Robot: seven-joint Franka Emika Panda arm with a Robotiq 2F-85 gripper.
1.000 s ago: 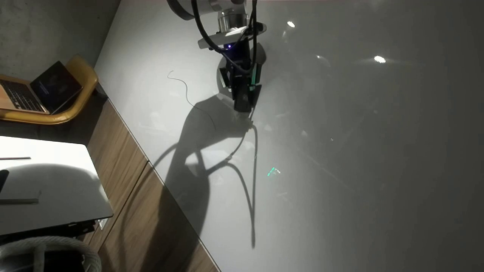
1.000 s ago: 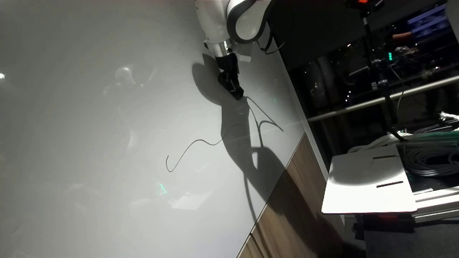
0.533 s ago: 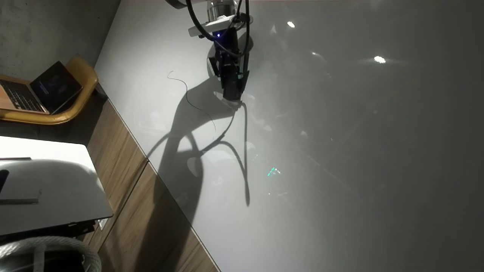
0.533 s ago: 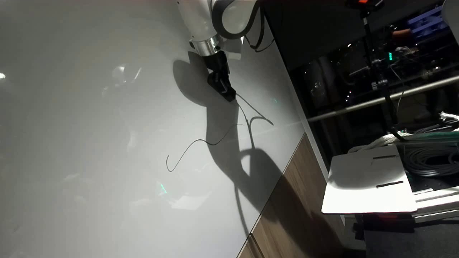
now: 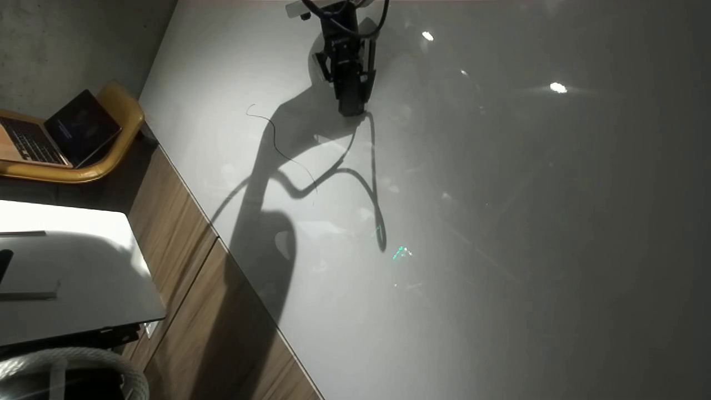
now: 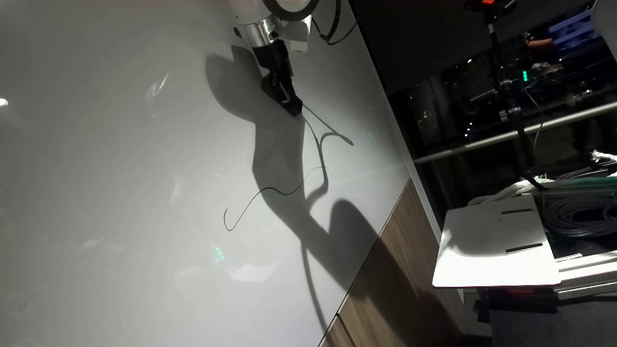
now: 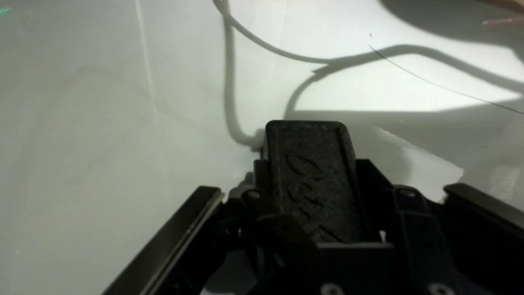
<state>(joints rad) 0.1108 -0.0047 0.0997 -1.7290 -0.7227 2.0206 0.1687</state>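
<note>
In the wrist view my gripper [image 7: 313,180] pinches a black block [image 7: 307,143] whose curved markings [image 7: 313,201] I can't read, its lower end hidden.

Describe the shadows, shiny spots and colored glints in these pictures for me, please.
In both exterior views, a broad shadow stretches across the pale surface, and there is at least one white glare spot; a green glint shows in all three views; in the wrist view, the dark block looks dim against the brighter surface.
</note>
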